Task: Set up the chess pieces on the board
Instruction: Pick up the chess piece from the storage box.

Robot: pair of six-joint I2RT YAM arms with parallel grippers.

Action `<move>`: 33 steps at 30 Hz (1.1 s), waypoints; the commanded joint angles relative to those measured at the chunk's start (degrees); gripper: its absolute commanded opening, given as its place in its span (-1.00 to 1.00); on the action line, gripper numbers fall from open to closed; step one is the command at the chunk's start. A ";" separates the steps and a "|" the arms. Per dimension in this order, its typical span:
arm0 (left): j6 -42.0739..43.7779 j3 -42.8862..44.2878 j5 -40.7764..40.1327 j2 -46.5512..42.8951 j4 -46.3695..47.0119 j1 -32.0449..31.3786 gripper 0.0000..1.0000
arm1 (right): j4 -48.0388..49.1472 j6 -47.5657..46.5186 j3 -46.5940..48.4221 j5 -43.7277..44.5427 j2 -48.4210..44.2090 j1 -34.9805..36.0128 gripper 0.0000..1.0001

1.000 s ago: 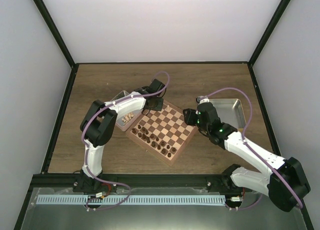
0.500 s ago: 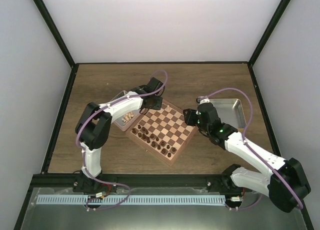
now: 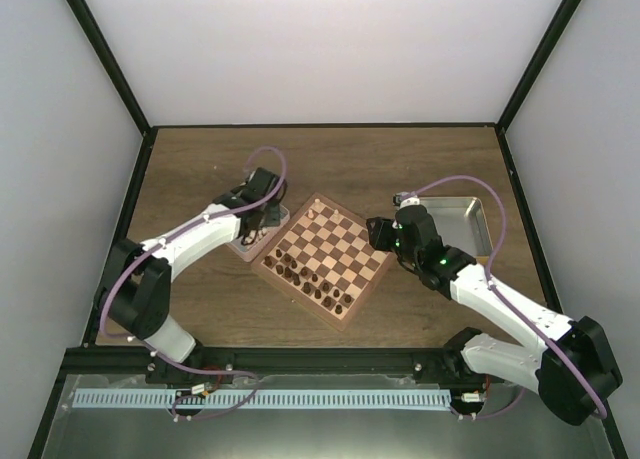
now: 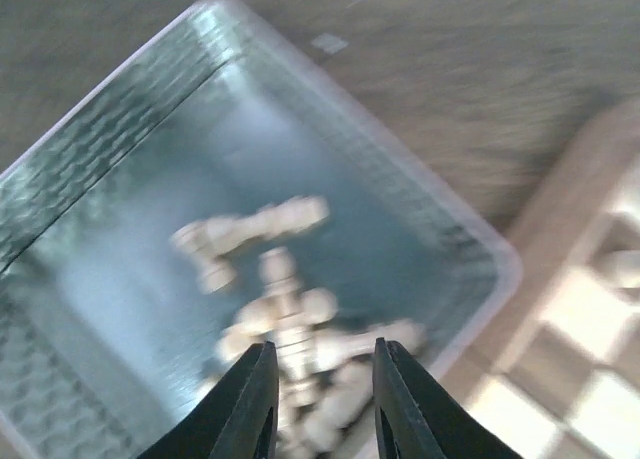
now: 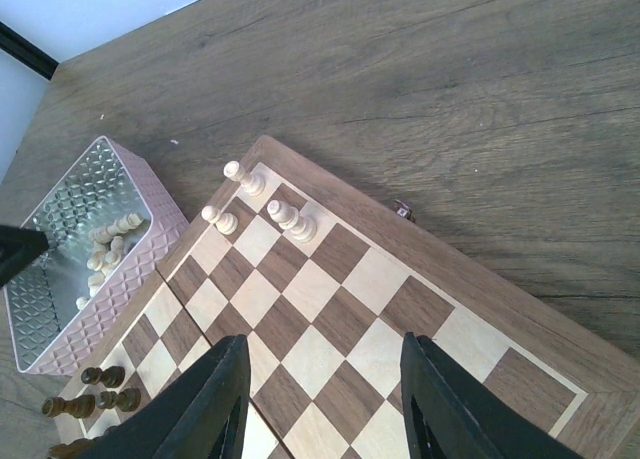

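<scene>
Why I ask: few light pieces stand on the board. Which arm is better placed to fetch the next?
Left. The left gripper hangs open over the tray of light pieces; the right gripper hovers over the board, apart from that tray.

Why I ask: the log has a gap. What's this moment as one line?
left gripper: open, above loose pieces in tray | right gripper: open, empty, above board | placed pieces: few, upright

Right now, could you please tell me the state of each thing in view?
Left gripper, open, empty, above left tray.
Right gripper, open, empty, above board.
Left tray, holding loose light pieces.
Right tray, nothing visible inside.
Board, flat; few standing light pieces near one corner, dark pieces elsewhere.
</scene>
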 commanded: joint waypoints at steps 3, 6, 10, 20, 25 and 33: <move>-5.16 -9.08 1.02 -3.48 5.69 6.89 -0.47 | 0.26 1.14 0.26 0.24 0.84 -0.50 -0.13; -4.34 -9.96 4.00 -1.98 8.68 8.88 -0.45 | 0.18 1.36 0.35 0.20 1.57 -0.45 -0.13; -3.29 -8.76 5.71 2.16 10.38 10.72 -0.44 | 0.10 1.77 0.44 0.06 2.38 -0.48 -0.13; -1.94 -7.65 6.44 7.65 13.70 14.16 -0.50 | -0.09 2.03 1.01 0.59 3.62 -0.46 -0.13; -1.10 -7.03 8.39 9.47 14.50 15.28 -0.46 | 0.10 1.98 1.51 0.15 4.90 -0.50 -0.13; -0.61 -6.13 8.54 11.19 14.62 16.16 -0.48 | 0.35 1.81 1.49 0.41 5.41 -0.52 -0.13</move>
